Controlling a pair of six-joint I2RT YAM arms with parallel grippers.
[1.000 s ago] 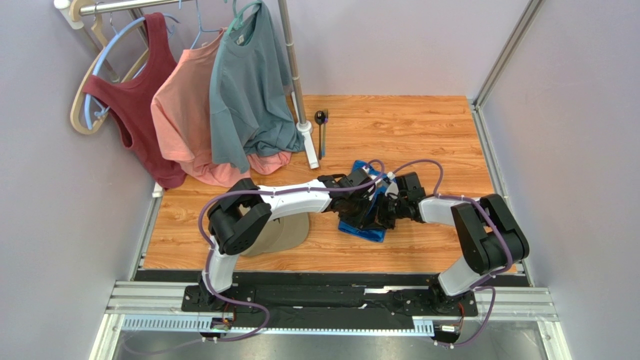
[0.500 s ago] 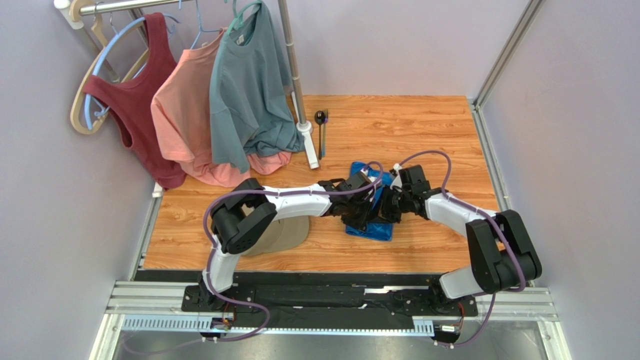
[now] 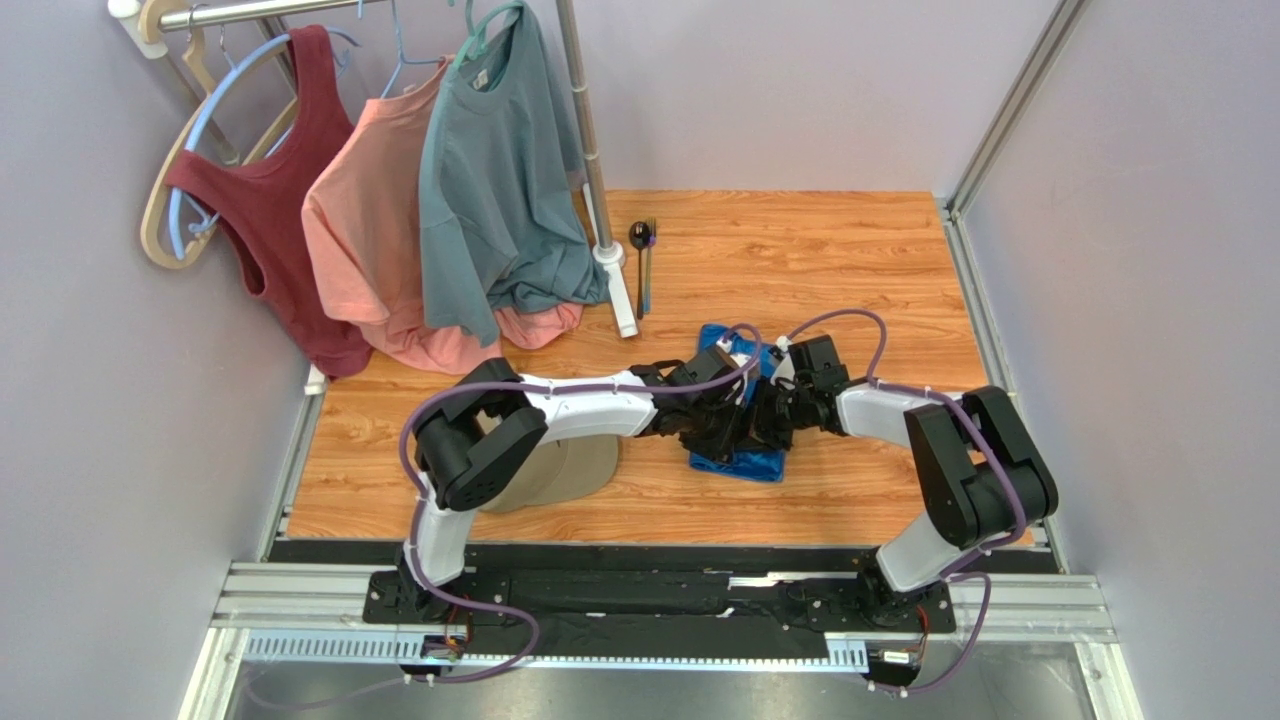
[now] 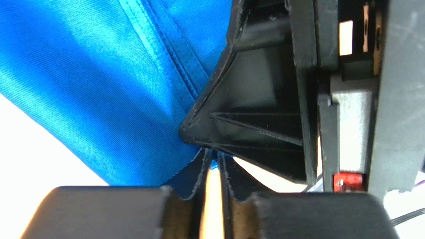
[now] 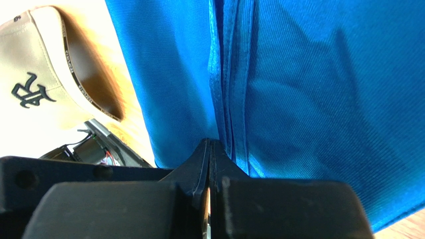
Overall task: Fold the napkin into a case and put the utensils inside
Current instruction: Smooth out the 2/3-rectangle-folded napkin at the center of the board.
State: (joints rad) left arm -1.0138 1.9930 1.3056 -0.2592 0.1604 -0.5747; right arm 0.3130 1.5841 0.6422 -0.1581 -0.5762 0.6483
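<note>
Your right gripper (image 5: 209,147) sits shut at the napkin (image 3: 738,461) fold mid-frame, possibly nipping it, and your left gripper (image 4: 214,160) is barely cracked open, so retreating could snag the hem and undo the fold.

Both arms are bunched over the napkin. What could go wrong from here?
The left gripper sits almost against the body of the right gripper; a small move could knock them together.
Only the right jaws look shut on the hems of the napkin; the left stand slightly apart, so the fold may spring open.
The tan cap under the left arm could get dragged.
</note>
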